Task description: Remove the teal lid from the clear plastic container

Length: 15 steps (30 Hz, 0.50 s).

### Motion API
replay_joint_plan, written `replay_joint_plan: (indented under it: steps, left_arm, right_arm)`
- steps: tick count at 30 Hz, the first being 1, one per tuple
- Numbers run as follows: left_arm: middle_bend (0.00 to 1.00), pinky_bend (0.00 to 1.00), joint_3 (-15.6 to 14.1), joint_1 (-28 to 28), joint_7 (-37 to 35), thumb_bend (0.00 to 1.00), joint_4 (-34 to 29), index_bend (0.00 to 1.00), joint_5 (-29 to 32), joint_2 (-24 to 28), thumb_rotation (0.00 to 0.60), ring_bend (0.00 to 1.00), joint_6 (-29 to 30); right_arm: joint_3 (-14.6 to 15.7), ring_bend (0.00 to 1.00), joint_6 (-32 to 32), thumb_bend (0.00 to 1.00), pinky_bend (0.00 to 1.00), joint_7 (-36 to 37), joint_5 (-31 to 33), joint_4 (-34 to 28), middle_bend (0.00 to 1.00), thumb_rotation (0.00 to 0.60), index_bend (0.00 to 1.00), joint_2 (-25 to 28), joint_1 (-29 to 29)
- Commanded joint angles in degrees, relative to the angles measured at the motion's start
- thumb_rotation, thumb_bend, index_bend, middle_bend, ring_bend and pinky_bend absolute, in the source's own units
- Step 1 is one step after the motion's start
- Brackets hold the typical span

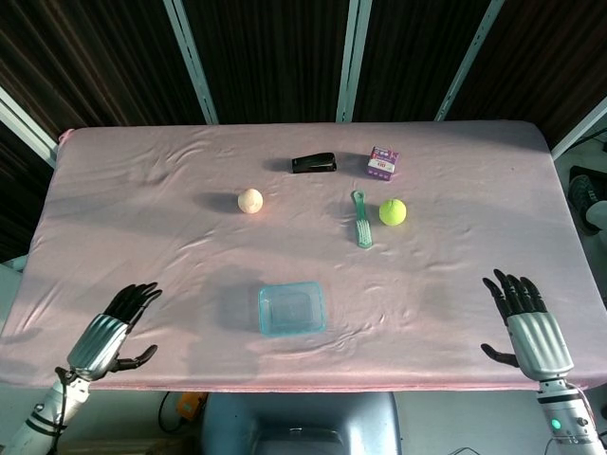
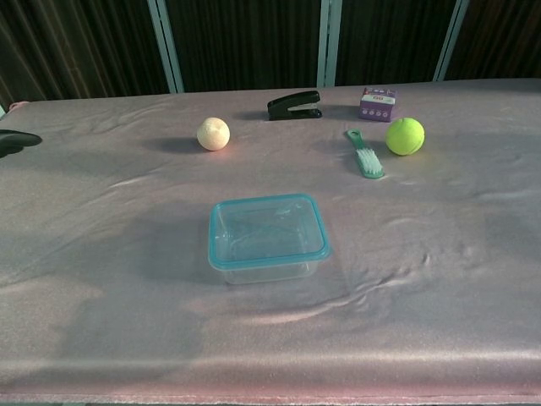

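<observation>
A clear plastic container [image 1: 292, 309] [image 2: 268, 240] with its teal lid [image 2: 267, 229] on sits on the pink table cloth, near the front middle. My left hand [image 1: 117, 329] hovers at the front left, fingers spread, well to the left of the container; a dark fingertip [image 2: 17, 141] shows at the left edge of the chest view. At the front right edge my right hand [image 1: 524, 322] is open with fingers spread, far from the container. Neither hand holds anything.
Further back lie a peach ball [image 1: 250, 200], a black stapler [image 1: 314, 163], a purple box [image 1: 383, 163], a green brush [image 1: 361, 219] and a yellow-green tennis ball [image 1: 393, 211]. The table cloth [image 1: 171, 246] is wrinkled.
</observation>
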<state>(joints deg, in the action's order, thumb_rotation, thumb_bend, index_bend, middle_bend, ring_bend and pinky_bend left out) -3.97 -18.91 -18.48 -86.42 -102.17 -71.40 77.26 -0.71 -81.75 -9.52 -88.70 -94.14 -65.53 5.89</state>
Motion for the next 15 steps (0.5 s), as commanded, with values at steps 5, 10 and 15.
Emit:
replay_joint_plan:
  steps: [5, 10, 15]
  left_arm:
    - [0.00, 0.00, 1.78, -10.31, 2.40, 0.26, -5.98, 0.00, -0.72, -7.19, 0.600, 0.00, -13.68]
    - [0.00, 0.00, 4.53, -13.90, 10.18, 0.26, -8.58, 0.00, 4.13, -12.43, 0.600, 0.00, -20.53]
    - [0.00, 0.00, 7.61, -15.80, 20.29, 0.26, -6.20, 0.00, 9.89, -19.13, 0.600, 0.00, -23.72]
  right_arm:
    - [0.22, 0.00, 0.08, 0.18, 0.00, 1.02, -0.35, -0.16, 0.00, 0.600, 0.00, 0.55, 0.01]
    - [0.69, 0.00, 0.36, 0.19, 0.00, 2.65, -0.84, -0.20, 0.00, 0.600, 0.00, 1.37, -0.01]
    - [1.23, 0.00, -0.03, 0.19, 0.00, 4.19, -1.99, -0.27, 0.00, 0.600, 0.00, 2.13, -0.17]
